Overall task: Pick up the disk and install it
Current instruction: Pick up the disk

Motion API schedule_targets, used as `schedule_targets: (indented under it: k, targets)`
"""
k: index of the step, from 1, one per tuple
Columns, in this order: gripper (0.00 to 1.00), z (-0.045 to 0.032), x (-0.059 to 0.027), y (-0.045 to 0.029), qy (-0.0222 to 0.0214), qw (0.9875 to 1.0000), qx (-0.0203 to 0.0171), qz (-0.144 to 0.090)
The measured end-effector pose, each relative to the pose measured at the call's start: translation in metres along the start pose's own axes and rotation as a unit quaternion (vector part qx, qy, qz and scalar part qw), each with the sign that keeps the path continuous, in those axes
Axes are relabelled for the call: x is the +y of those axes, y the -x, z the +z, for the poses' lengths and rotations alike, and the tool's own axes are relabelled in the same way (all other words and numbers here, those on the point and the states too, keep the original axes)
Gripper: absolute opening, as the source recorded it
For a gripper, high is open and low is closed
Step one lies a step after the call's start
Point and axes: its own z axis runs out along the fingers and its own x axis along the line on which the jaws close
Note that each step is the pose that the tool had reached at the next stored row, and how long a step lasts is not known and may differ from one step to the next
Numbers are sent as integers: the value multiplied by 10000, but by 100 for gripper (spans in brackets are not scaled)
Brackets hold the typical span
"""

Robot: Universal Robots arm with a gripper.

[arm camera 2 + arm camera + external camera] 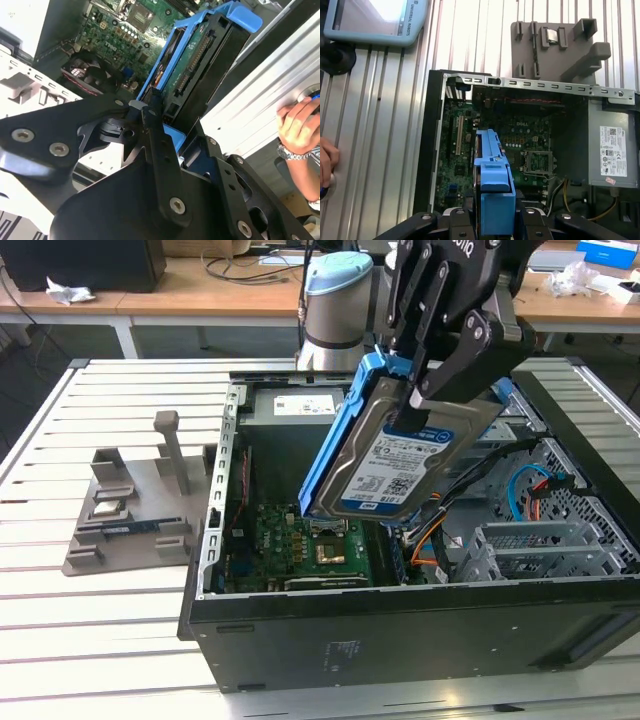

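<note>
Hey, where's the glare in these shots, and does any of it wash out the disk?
First wrist view: glare whitens the screen, and the disk is evenly lit. Second wrist view: the case rim blows out white, while the disk looks dimmer. Exterior view: even light, no glare on the disk.

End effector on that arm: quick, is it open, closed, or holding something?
End effector: closed on the disk, held tilted above the open computer case.
</note>
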Motion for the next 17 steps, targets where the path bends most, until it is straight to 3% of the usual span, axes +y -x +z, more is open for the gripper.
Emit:
schedule_targets:
  k: [3,7,9,13,17]
  targets:
    - [37,-30,-37,-2,0,10000,-4,-1]
    - [37,-126,-80,-5,3,10000,-7,-1]
    - [37,-142,-157,-10,13,10000,-9,-1]
    - [37,-193,-453,-31,75,10000,-13,-1]
    - [37,-223,-638,-46,135,9999,-18,0]
